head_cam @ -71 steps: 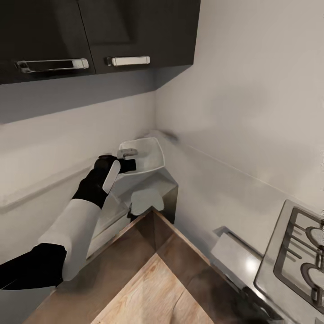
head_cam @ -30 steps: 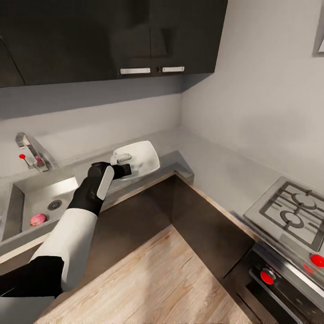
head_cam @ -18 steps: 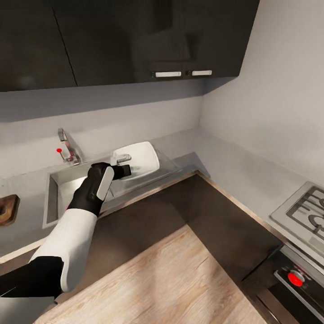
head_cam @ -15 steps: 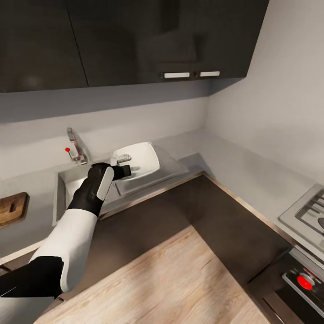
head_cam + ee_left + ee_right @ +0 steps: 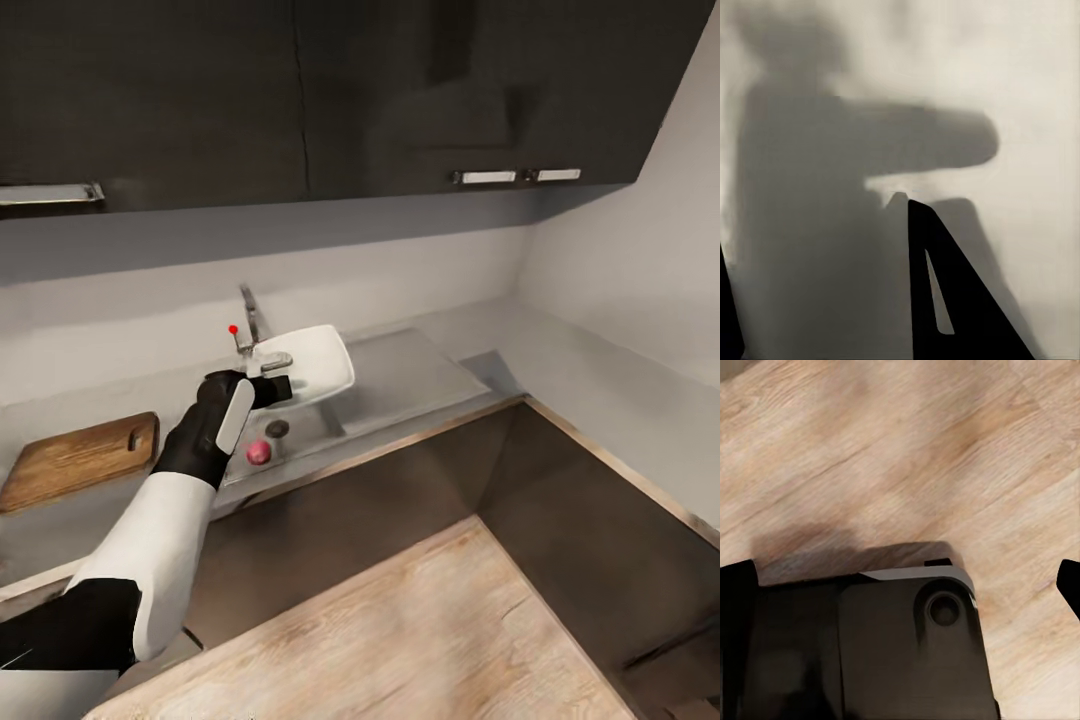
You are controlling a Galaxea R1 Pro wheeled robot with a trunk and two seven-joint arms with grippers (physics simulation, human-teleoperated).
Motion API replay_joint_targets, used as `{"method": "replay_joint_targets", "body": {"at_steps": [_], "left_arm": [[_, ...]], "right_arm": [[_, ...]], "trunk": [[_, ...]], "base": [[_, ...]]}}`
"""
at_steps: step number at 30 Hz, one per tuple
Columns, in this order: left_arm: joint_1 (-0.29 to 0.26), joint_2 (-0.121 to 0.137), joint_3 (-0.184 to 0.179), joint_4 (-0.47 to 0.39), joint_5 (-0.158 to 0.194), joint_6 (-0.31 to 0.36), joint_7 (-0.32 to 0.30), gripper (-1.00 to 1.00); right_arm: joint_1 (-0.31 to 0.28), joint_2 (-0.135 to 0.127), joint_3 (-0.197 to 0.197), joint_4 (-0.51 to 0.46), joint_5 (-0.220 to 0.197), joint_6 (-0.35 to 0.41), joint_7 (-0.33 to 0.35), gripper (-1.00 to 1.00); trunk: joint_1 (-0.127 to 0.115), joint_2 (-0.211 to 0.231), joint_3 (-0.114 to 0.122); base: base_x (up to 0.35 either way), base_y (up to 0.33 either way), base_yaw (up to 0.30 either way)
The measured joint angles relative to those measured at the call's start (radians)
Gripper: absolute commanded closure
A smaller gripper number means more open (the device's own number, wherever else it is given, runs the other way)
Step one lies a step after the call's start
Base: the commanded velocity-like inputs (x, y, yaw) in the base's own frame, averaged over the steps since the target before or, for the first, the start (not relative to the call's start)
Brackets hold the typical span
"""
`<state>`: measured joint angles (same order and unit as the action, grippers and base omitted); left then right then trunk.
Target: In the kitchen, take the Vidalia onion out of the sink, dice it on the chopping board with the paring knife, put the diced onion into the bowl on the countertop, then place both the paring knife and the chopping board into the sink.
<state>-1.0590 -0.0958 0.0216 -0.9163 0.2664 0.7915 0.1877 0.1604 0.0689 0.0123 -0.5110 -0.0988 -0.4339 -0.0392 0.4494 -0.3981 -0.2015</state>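
While the robot's left arm reaches up the left side of the head view, its left gripper (image 5: 268,375) is clamped on the near rim of the bowl (image 5: 318,362), holding it up over the sink (image 5: 400,370) in the middle of the frame. The bowl looks hard and smooth, so it may slip; a firm pinch on the rim seems best. Below it, the pink onion (image 5: 258,452) lies in the basin beside the drain (image 5: 277,428); it is round and may roll. The chopping board (image 5: 80,458) lies at the left edge. Farther back, the faucet (image 5: 248,318) stands right behind the bowl and could get bumped. The right gripper (image 5: 900,574) hangs spread open over the wood floor (image 5: 900,450).
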Motion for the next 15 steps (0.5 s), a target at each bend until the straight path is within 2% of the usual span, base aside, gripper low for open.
{"method": "replay_joint_targets", "body": {"at_steps": [6,10,15], "left_arm": [[0.007,0.000,-0.001,0.001,-0.001,0.000,0.000,1.00],[0.007,0.000,-0.001,0.001,-0.001,0.000,0.000,1.00],[0.008,0.000,-0.001,0.001,-0.001,0.000,0.000,1.00]], "right_arm": [[0.000,-0.004,0.000,-0.002,-0.001,0.000,0.001,-1.00],[0.000,-0.025,-0.001,-0.002,-0.001,0.000,0.002,-1.00],[0.000,-0.033,-0.001,-0.002,-0.001,0.000,0.002,-1.00]], "trunk": [[0.000,0.000,0.004],[0.000,0.000,0.004],[0.000,0.000,0.004]], "base": [[0.000,0.316,0.074],[0.000,0.316,0.005],[0.000,0.316,0.001]]}}
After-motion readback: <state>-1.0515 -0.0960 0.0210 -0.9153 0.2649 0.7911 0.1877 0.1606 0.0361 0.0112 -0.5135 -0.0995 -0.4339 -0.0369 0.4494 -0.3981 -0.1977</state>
